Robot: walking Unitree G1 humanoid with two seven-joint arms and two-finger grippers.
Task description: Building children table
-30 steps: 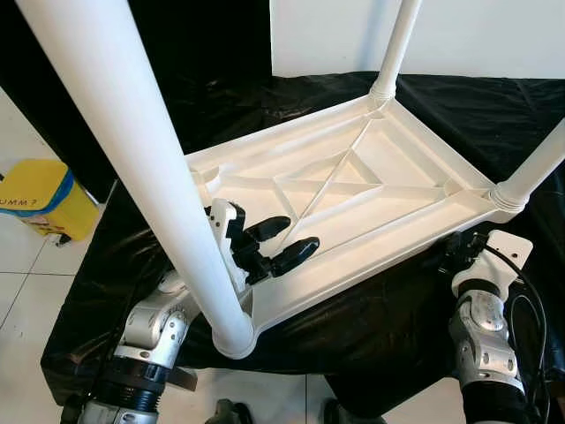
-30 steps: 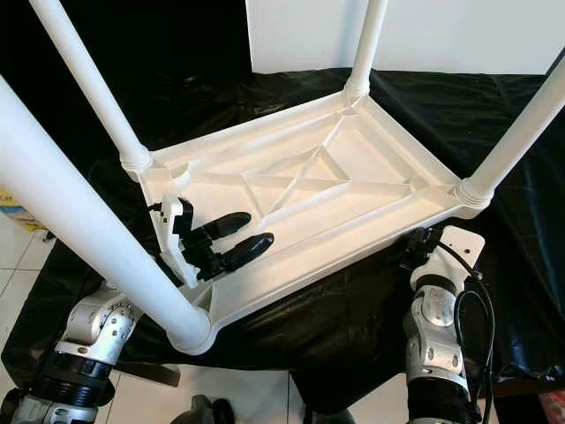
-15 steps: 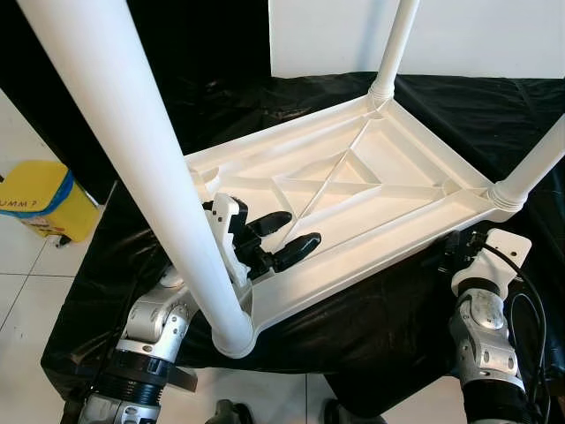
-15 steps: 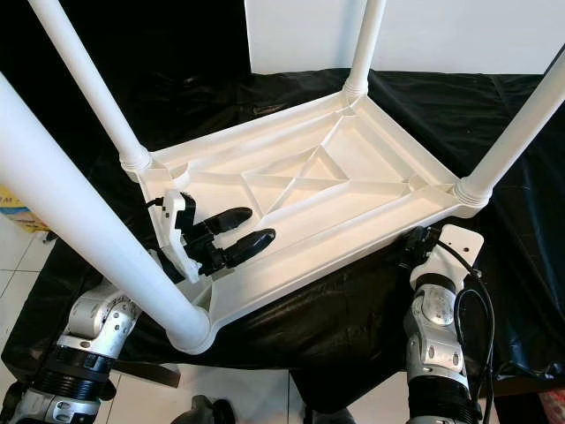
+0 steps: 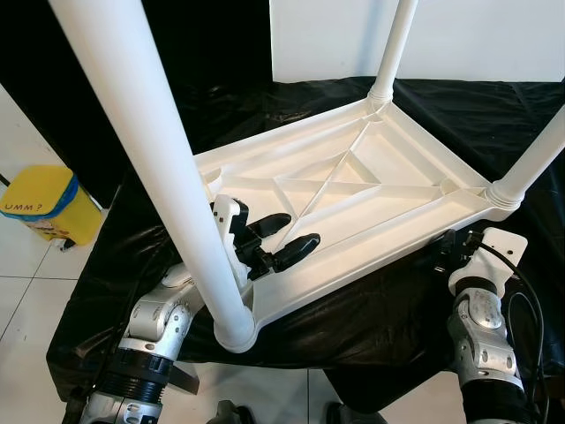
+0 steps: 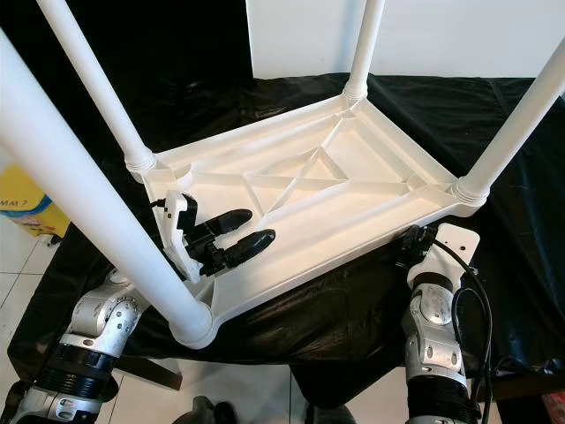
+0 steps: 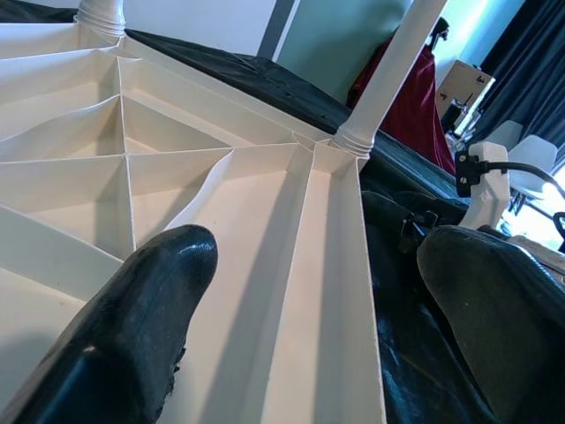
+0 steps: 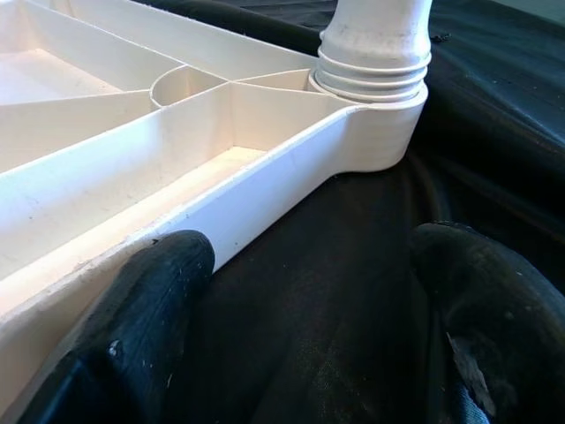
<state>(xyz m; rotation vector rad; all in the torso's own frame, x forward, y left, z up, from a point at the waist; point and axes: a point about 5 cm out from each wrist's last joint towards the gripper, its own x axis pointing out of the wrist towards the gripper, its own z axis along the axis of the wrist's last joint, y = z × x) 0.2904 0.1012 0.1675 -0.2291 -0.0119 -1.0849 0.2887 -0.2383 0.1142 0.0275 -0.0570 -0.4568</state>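
Black fingers of the left gripper [image 5: 282, 240] are spreading over the near rim of the upturned white table [image 6: 353, 190] (legs pointing up). The right gripper [image 8: 309, 336] is gaping beside its near-right corner, on the black cloth [image 5: 459, 115].

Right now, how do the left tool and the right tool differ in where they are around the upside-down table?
The left tool reaches over the table's ribbed underside near the near-left leg; the right tool sits low beside the outer rim, over the black cloth, below the near-right leg. The left tool's fingers show plainly from the head; the right tool's are mostly hidden behind its wrist. Both are open and hold nothing.
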